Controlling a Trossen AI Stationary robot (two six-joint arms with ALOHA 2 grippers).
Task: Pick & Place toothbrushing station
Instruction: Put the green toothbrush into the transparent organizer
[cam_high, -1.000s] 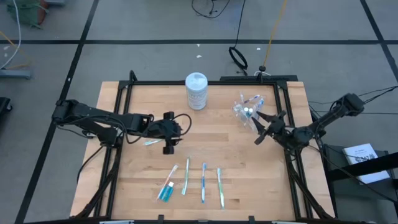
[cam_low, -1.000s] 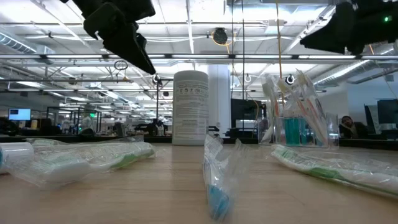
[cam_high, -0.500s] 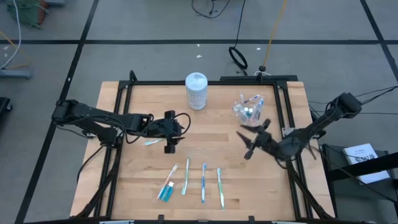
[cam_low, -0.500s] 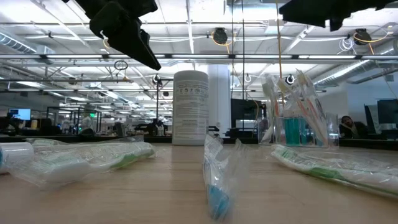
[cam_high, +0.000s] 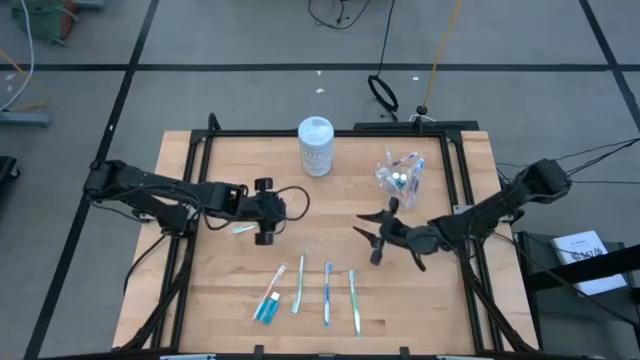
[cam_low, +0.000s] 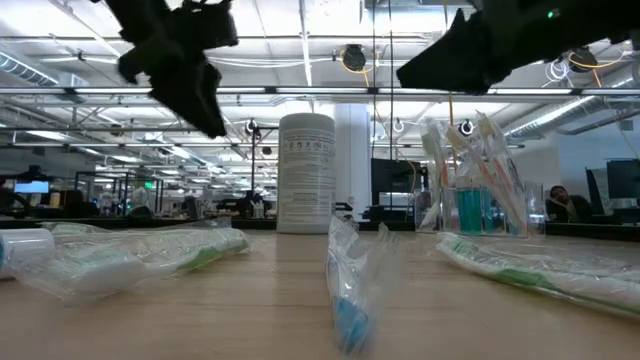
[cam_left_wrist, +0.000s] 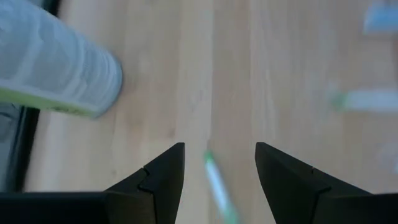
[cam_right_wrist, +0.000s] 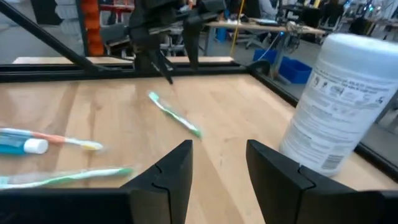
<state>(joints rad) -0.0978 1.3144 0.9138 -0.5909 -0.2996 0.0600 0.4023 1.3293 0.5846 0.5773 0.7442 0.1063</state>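
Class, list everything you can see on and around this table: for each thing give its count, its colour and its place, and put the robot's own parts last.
Canister: one, white, upright at the table's far edge, centre.
Clear cup: one, holding wrapped toothbrushes and teal tubes, far right part of the table.
Loose toothbrush: one, green and white, lying beside the left gripper.
Row of toothbrushes: four, wrapped, at the table's near edge, centre.
Toothpaste tube: one, teal, lying by the leftmost brush of that row.
Table: one, light wood with a black frame.
Left gripper: one, dark, open, left of centre.
Right gripper: one, dark, open, empty, right of centre.
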